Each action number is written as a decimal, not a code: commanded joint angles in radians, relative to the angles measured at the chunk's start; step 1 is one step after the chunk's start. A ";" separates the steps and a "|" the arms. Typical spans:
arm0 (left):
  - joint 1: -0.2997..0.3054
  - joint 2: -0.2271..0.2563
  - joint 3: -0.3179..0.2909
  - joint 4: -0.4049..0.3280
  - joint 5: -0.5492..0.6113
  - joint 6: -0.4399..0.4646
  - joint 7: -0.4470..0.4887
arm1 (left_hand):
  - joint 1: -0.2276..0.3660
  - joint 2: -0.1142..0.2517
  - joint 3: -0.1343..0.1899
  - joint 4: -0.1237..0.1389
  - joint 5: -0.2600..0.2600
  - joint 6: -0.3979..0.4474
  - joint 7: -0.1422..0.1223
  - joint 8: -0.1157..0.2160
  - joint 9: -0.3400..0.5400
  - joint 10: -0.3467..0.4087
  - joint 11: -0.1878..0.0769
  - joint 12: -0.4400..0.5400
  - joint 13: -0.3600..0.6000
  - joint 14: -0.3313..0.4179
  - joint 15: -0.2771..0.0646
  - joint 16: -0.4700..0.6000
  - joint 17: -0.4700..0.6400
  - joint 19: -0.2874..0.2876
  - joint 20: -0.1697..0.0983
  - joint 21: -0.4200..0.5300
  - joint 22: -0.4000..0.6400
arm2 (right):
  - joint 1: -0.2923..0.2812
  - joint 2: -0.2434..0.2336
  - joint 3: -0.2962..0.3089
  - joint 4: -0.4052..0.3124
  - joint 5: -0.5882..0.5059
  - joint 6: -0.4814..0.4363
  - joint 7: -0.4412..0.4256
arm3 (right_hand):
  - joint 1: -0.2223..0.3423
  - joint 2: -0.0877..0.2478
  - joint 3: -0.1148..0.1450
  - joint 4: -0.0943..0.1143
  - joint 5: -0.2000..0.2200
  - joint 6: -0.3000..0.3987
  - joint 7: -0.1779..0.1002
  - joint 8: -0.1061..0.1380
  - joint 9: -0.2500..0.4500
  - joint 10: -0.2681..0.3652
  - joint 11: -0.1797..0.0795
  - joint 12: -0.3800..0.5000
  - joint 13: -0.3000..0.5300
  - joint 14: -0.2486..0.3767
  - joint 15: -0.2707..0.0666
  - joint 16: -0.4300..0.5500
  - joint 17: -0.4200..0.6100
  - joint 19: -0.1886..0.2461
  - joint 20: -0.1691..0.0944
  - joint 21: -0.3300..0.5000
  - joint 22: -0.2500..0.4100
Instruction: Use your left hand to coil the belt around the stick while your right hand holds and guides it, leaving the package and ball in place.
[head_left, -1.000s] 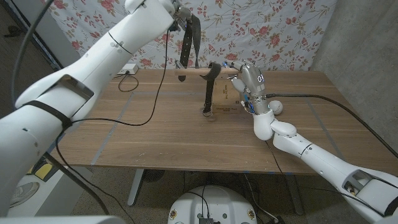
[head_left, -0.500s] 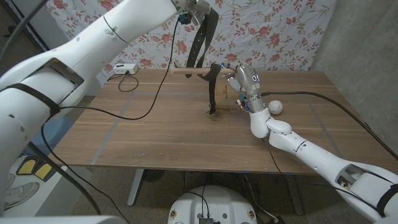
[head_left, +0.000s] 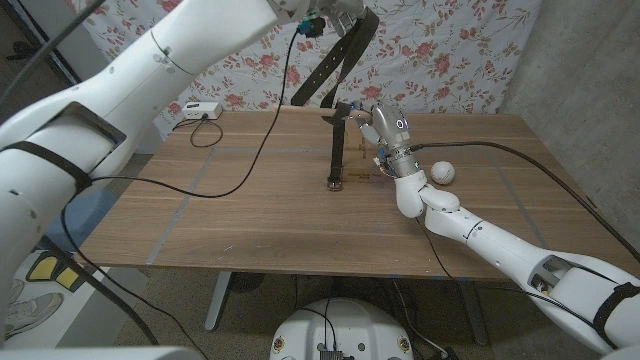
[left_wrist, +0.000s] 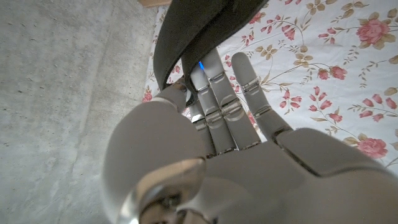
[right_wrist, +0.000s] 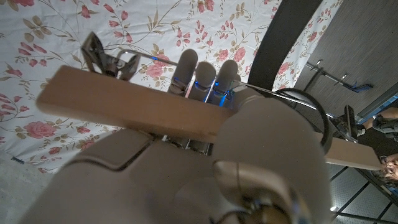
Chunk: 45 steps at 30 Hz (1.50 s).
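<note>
At the top centre of the head view, my left hand (head_left: 335, 10) grips the dark belt (head_left: 340, 55) high above the wooden table (head_left: 250, 210), the strap sloping down from it to the stick (head_left: 345, 113). Just right of centre, my right hand (head_left: 385, 130) is closed around that stick, holding it level in the air; its wrist view shows the wooden bar clamped across the palm. A second length of belt hangs from the stick to the tabletop below. The white ball (head_left: 443, 172) sits right of centre beside my right forearm; the package I cannot make out clearly behind that hand. The risks, as I judge them: the raised strap slipping off the stick's end, or my right arm nudging the ball.
</note>
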<state>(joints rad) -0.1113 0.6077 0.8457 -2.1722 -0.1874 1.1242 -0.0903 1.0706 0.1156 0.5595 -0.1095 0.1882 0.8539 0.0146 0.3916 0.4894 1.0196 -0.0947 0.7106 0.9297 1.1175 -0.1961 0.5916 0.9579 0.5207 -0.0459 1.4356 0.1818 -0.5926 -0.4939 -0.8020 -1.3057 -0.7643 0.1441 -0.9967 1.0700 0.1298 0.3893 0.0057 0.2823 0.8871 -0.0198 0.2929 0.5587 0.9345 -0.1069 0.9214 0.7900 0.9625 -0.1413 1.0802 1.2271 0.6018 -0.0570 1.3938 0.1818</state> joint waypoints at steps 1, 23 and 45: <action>0.080 -0.012 -0.099 -0.089 -0.118 -0.089 0.016 | 0.057 0.051 0.023 -0.025 0.000 0.084 0.079 -0.006 0.064 0.013 -0.006 -0.001 0.006 0.022 -0.011 0.002 0.001 0.009 0.000 0.008 -0.001 | 0.033 0.017 -0.036 0.038 0.013 -0.052 0.021 | 0.003 0.004 0.003 0.005 0.004 0.085 -0.009 0.003 0.004 0.009 0.003 -0.004 0.001 0.000 -0.077 0.006 0.001 -0.003 -0.138 -0.004 0.001; 0.217 -0.081 -0.106 -0.090 -0.018 -0.470 0.129 | 0.047 0.053 0.024 -0.020 -0.002 0.088 0.071 -0.024 0.068 0.012 -0.012 -0.016 0.009 0.011 -0.011 -0.005 0.001 -0.006 -0.001 0.004 -0.002 | 0.050 0.013 -0.062 0.071 0.026 -0.065 -0.008 | 0.003 0.004 0.002 0.006 0.005 0.086 -0.008 -0.002 0.004 0.007 0.002 -0.006 0.002 0.000 -0.078 0.006 0.001 -0.004 -0.139 -0.005 0.001; 0.317 -0.027 -0.127 -0.150 -0.135 -0.442 -0.003 | 0.047 0.053 0.028 -0.027 -0.004 0.097 0.077 -0.042 0.070 0.022 -0.009 -0.027 0.015 0.024 -0.019 -0.006 -0.004 0.006 -0.005 0.009 -0.001 | 0.036 0.029 -0.004 0.059 0.080 -0.151 -0.070 | 0.004 0.004 0.001 0.006 0.006 0.090 -0.010 -0.004 0.005 0.010 0.004 -0.006 0.003 0.001 -0.077 0.006 0.001 -0.003 -0.136 -0.004 0.001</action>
<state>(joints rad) 0.1341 0.5371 0.7447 -2.2878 -0.2669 0.6702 -0.0569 1.0706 0.1155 0.5720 -0.1219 0.1806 0.8669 0.0162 0.3509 0.4901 1.0245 -0.0963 0.6873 0.9403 1.1240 -0.1966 0.5876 0.9518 0.5179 -0.0487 1.4356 0.1795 -0.5492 -0.4804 -0.8358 -1.2450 -0.7120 0.0393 -1.0296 1.0731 0.1268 0.3873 0.0038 0.2785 0.8865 -0.0196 0.2851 0.5595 0.9380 -0.1034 0.9196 0.7898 0.9625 -0.1412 1.0801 1.2268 0.6018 -0.0570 1.3899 0.1818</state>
